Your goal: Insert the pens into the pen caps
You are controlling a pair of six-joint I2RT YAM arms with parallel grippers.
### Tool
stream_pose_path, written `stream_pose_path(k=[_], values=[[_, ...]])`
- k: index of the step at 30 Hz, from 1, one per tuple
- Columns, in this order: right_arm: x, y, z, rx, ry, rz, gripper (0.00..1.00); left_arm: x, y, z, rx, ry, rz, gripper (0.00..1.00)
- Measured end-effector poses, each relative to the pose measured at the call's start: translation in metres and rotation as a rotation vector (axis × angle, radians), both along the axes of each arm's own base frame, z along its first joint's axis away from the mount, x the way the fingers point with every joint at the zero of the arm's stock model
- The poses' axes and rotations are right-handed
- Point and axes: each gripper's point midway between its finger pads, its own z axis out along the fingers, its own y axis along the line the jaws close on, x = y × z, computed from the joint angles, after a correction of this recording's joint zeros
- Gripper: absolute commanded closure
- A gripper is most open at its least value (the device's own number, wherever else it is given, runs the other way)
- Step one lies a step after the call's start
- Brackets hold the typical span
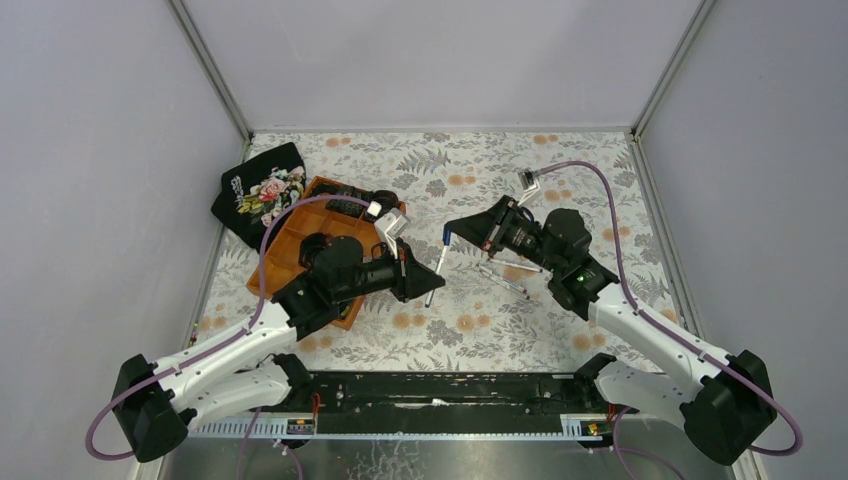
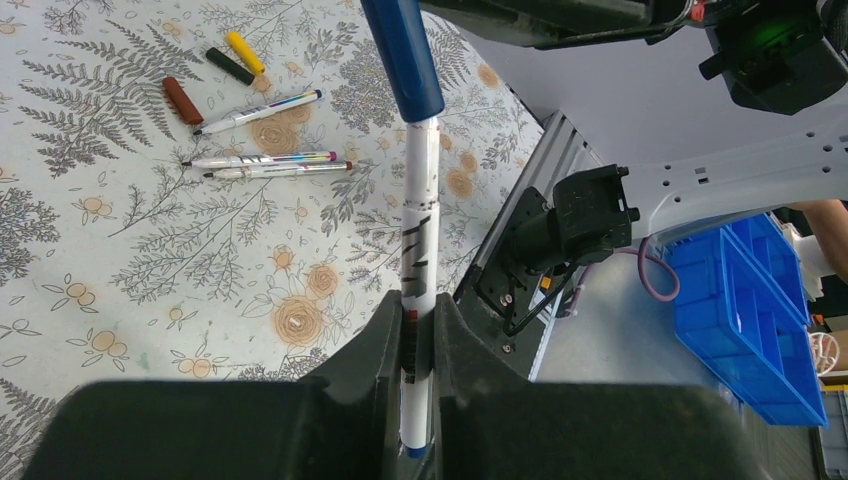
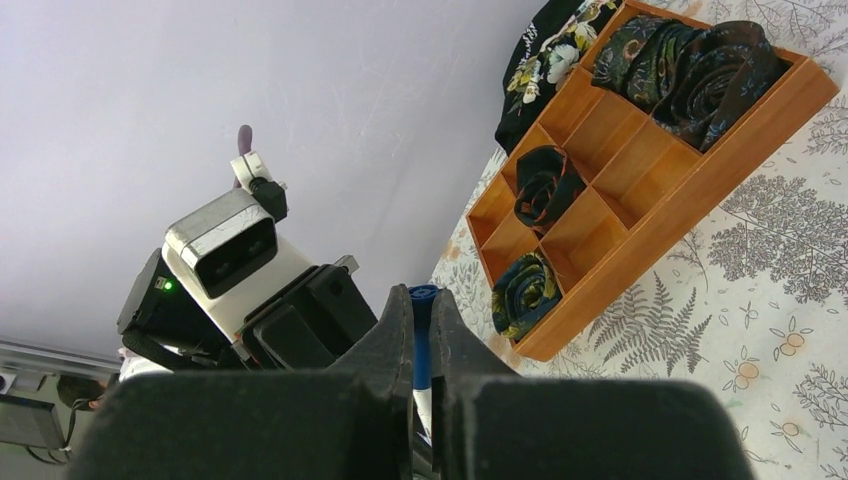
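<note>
My left gripper (image 2: 415, 300) is shut on a white pen (image 2: 420, 200) and holds it above the table. A blue cap (image 2: 405, 55) sits over the pen's far end. My right gripper (image 3: 420, 300) is shut on that blue cap (image 3: 423, 294); the white barrel shows below it. In the top view the left gripper (image 1: 425, 280) and the right gripper (image 1: 452, 230) meet at this pen (image 1: 437, 268). Three more pens (image 2: 262, 159) lie on the cloth beside a red cap (image 2: 182, 100), a black cap (image 2: 229, 66) and a yellow cap (image 2: 244, 52).
A wooden tray (image 1: 285, 240) holding rolled ties lies at the left, under my left arm; it also shows in the right wrist view (image 3: 650, 225). A black floral pouch (image 1: 262, 190) lies behind it. Blue bins (image 2: 760, 310) stand beyond the table's front rail.
</note>
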Motion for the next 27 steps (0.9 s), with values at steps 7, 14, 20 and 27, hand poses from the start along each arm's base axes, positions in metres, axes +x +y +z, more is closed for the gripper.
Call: stream_pose_path(k=[7, 14, 20, 27], values=[[-0.005, 0.0, 0.003, -0.002, -0.04, 0.024, 1.0, 0.0, -0.001, 0.003, -0.015, 0.01, 0.009, 1.0], [-0.011, 0.006, -0.001, -0.027, -0.097, 0.082, 1.0, 0.005, -0.001, 0.004, -0.027, 0.033, 0.045, 1.0], [-0.014, 0.013, -0.009, -0.043, -0.117, 0.117, 1.0, 0.007, 0.001, 0.001, -0.033, 0.062, 0.076, 1.0], [-0.027, 0.019, -0.019, -0.043, -0.089, 0.182, 0.35, 0.007, 0.004, 0.0, -0.061, 0.057, 0.092, 1.0]])
